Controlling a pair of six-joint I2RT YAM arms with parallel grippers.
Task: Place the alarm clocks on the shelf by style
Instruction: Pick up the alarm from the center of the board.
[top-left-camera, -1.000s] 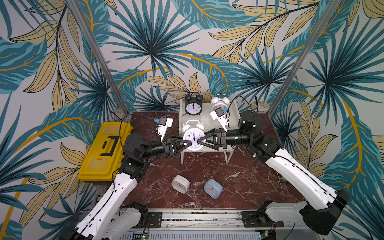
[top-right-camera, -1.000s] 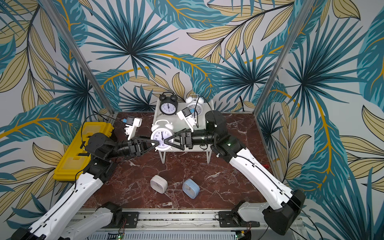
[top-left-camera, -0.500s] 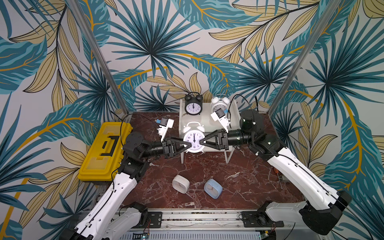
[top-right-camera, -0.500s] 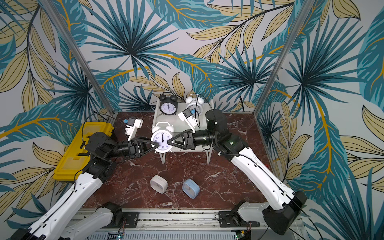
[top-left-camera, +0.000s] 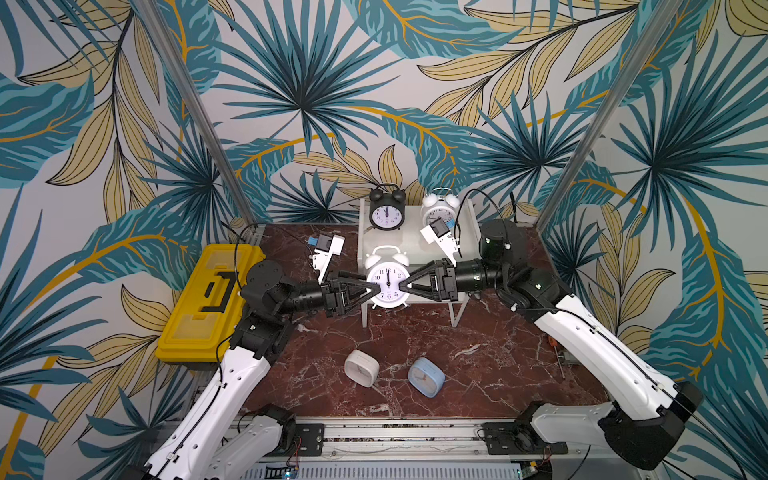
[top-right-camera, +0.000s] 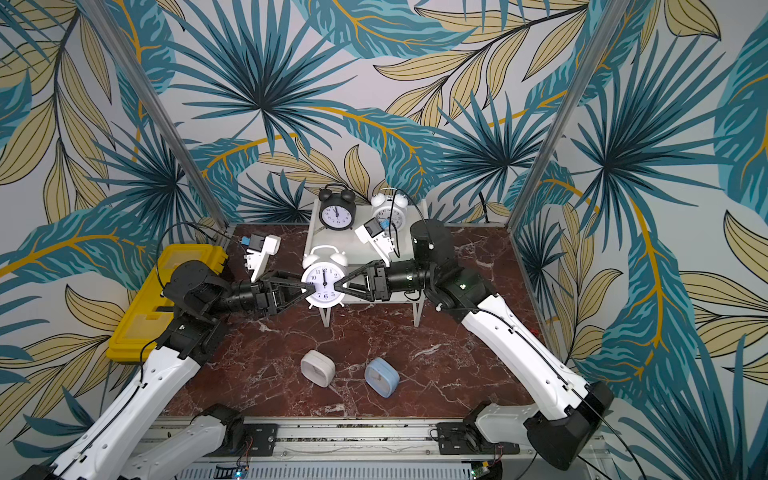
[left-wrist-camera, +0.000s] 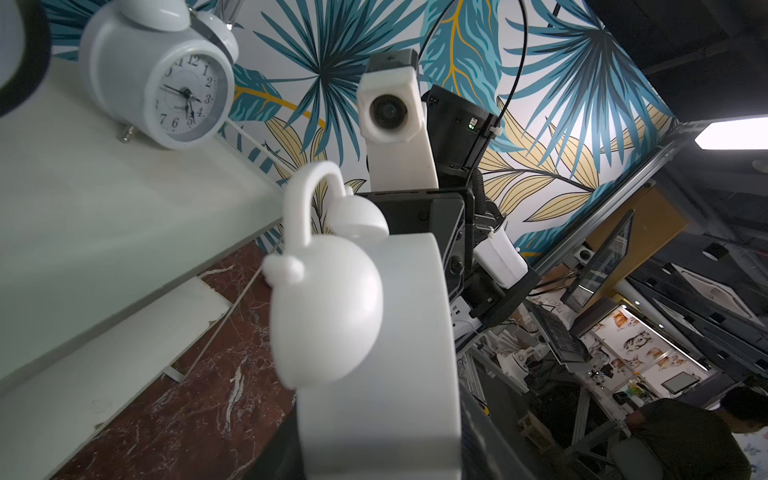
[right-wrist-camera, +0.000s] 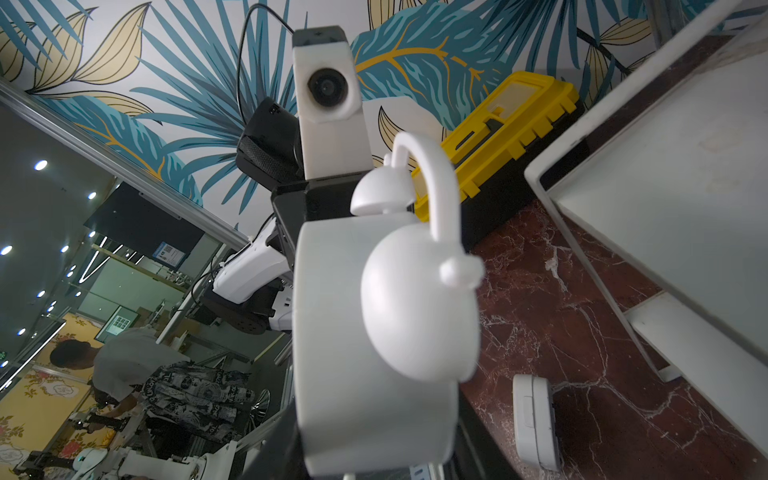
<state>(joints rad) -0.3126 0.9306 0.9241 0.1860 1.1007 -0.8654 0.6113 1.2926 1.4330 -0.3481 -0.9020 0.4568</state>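
Centre frame: I've L claw (top-left-camera: 376, 287) & R claw (top-left-camera: 404, 286) clamped on white bell clock (top-left-camera: 387, 279) at shelf (top-left-camera: 415, 246) front edge, open marble (top-left-camera: 478, 353) below; R stood wider a sec ago.

Smooth glossy plastic on near white twin-bell clock (top-left-camera: 387, 277). Glossy casing on black clock (top-left-camera: 387, 208), far on matt white shelf (top-left-camera: 411, 237) board. Satin plastic on white square clock (top-left-camera: 361, 368) and light blue square clock (top-left-camera: 426, 377). Polished red-brown marble-look tabletop (top-left-camera: 478, 365). Ribbed yellow plastic toolbox (top-left-camera: 208, 299), left. Brushed metal corner post (top-left-camera: 199, 108).
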